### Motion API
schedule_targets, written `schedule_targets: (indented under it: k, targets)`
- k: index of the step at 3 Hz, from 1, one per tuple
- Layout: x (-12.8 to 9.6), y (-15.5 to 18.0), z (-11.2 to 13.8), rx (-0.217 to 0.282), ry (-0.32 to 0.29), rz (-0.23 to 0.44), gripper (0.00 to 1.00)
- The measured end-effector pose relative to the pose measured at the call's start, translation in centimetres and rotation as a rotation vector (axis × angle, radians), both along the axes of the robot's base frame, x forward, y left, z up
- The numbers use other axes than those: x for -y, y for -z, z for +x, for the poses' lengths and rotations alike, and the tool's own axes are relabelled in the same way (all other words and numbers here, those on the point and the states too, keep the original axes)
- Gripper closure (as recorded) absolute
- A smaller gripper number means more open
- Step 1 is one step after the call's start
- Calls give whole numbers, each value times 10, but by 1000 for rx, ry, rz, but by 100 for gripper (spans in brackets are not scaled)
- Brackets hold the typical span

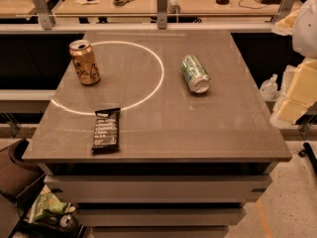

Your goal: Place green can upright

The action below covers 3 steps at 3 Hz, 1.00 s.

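The green can lies on its side on the grey table, right of centre, with its silver end facing the front right. Its body is green and white. My gripper shows as pale cream and white parts at the right edge of the camera view. It is beyond the table's right side, apart from the green can and well to its right. Nothing shows held in it.
A copper-gold can stands upright at the back left of the table. A black snack bar packet lies flat near the front left. A white ring is marked on the tabletop. Desks stand behind the table.
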State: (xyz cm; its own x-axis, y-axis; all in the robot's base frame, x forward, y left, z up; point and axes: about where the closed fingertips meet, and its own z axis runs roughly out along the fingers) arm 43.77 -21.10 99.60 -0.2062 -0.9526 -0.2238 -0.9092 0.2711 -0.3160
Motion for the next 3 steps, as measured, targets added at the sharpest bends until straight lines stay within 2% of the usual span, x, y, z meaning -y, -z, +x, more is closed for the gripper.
schedule_targets:
  k: [1, 2, 3]
  targets:
    - [0, 0, 0, 0, 0, 0, 0]
    - [4, -3, 5, -10, 32, 11, 0]
    - [14, -8, 18, -39, 134, 89, 0]
